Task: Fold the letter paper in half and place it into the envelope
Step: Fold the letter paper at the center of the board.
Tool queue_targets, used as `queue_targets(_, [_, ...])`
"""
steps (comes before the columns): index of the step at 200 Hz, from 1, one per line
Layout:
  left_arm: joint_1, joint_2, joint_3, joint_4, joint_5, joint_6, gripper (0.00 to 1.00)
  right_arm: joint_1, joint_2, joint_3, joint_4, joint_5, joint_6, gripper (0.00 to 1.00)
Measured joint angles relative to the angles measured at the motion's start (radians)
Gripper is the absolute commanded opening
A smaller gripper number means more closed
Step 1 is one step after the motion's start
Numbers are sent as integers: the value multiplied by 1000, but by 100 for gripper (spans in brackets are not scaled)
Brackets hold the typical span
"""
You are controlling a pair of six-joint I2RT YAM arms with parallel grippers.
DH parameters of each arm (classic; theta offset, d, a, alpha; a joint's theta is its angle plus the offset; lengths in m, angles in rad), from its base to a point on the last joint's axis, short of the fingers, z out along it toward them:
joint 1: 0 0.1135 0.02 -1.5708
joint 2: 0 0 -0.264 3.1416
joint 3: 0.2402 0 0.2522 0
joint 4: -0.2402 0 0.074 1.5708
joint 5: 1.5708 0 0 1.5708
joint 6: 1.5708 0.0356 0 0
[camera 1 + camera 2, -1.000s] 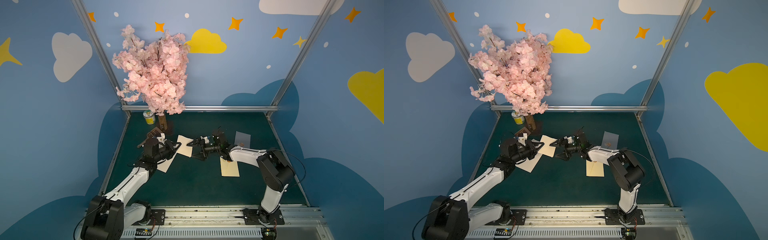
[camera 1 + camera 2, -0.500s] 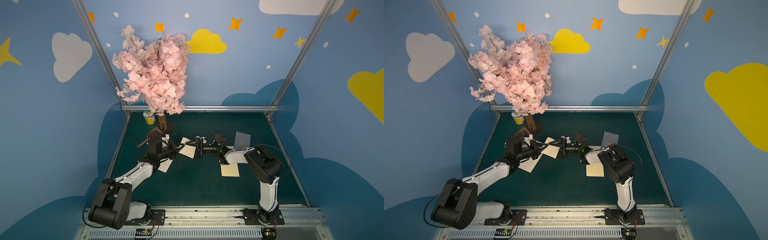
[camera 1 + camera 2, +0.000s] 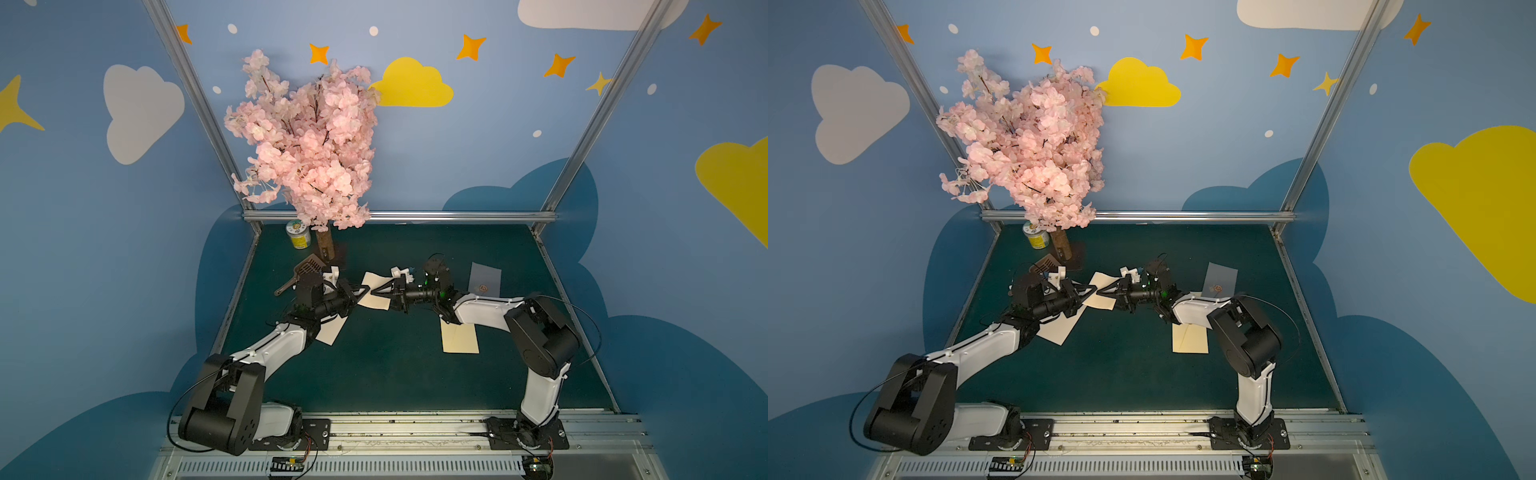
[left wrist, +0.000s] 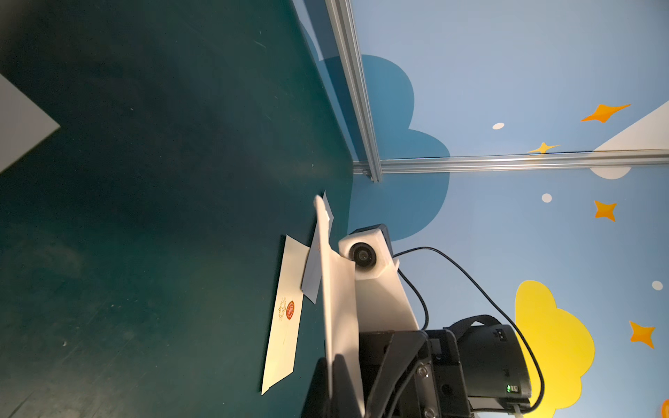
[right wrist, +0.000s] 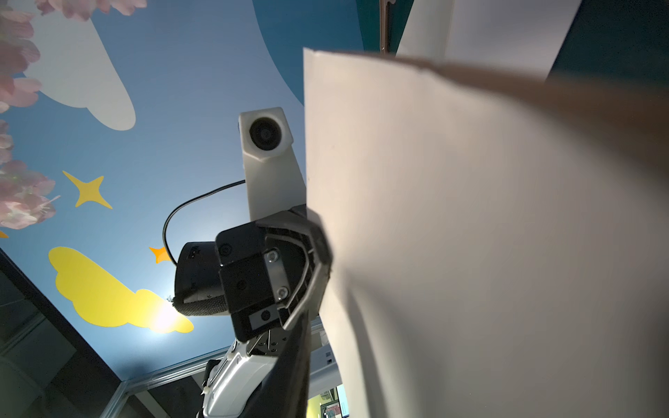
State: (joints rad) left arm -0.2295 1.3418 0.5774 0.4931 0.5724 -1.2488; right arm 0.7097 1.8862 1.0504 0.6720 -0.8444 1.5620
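Two arms: left arm [image 3: 282, 345] and right arm [image 3: 486, 309] reach in from either side, their tips almost meeting over the green mat [image 3: 374, 374].
Letter paper [image 3: 376, 303]: cream sheet held off the mat between the two grippers, left of centre and toward the far side. It appears edge-on in the left wrist view [image 4: 338, 307] and fills much of the right wrist view [image 5: 470, 235].
Left gripper [image 3: 360, 291]: clamped on the sheet's left edge, the pinch plain in the right wrist view [image 5: 323, 253].
Right gripper [image 3: 373, 292]: fingers stand close about the sheet's right edge; whether they pinch it cannot be told.
Cream envelope [image 3: 459, 345]: flat on the mat, near right, partly beneath the right arm, with a red seal visible in the left wrist view [image 4: 289, 310].
Grey sheet [image 3: 485, 276]: flat, far right, bearing a small emblem.
White sheet [image 3: 330, 330]: flat, partly under the left arm.
Far left corner: blossom tree [image 3: 307, 141], yellow can [image 3: 298, 236].
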Motion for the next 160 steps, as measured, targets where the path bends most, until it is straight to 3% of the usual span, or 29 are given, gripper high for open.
queue_targets(14, [0, -1, -15, 10, -1, -1, 3, 0, 0, 0, -10, 7, -7, 22])
queue_targets(62, [-5, -2, -66, 58, -19, -24, 3, -2, 0, -7, -4, 30, -14, 24])
queue_targets(121, [-29, -3, -72, 95, -35, -42, 3, -6, 0, -7, -19, 39, -30, 8])
queue_targets(147, [-41, -15, -74, 95, -47, -46, 3, -13, 0, -7, -65, 40, -60, 9])
queue_targets(160, [-47, -27, -81, 88, -53, -46, 3, -18, -3, -7, -81, 39, -72, 16])
